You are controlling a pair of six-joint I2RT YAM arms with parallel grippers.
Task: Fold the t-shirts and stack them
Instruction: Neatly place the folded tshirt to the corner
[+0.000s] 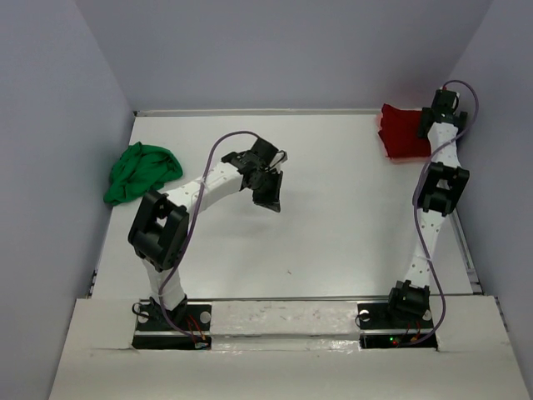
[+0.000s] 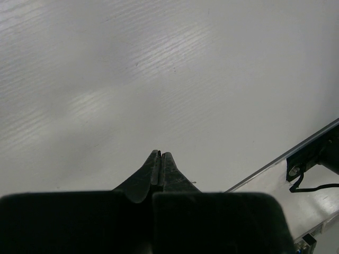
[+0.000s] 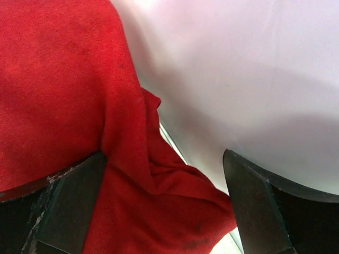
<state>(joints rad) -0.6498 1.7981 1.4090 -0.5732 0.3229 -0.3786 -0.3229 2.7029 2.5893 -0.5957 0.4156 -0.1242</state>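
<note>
A dark red t-shirt [image 1: 401, 133] lies folded into a rough rectangle in the far right corner of the table. My right gripper [image 1: 429, 125] is over its right edge; in the right wrist view the gripper [image 3: 164, 211] is open, its jaws wide apart with folds of the red shirt [image 3: 63, 90] between them. A bright green t-shirt [image 1: 140, 171] lies crumpled at the far left. My left gripper [image 1: 272, 200] is shut and empty above the table's middle; the left wrist view shows its gripper [image 2: 160, 154] closed over bare white table. The salmon pink shirt lies under the red one, its edges showing.
Grey walls [image 1: 58, 150] enclose the white table [image 1: 333, 217] on the left, back and right. A metal rail [image 2: 286, 159] runs along the near edge, beside the right arm's base [image 1: 398, 321].
</note>
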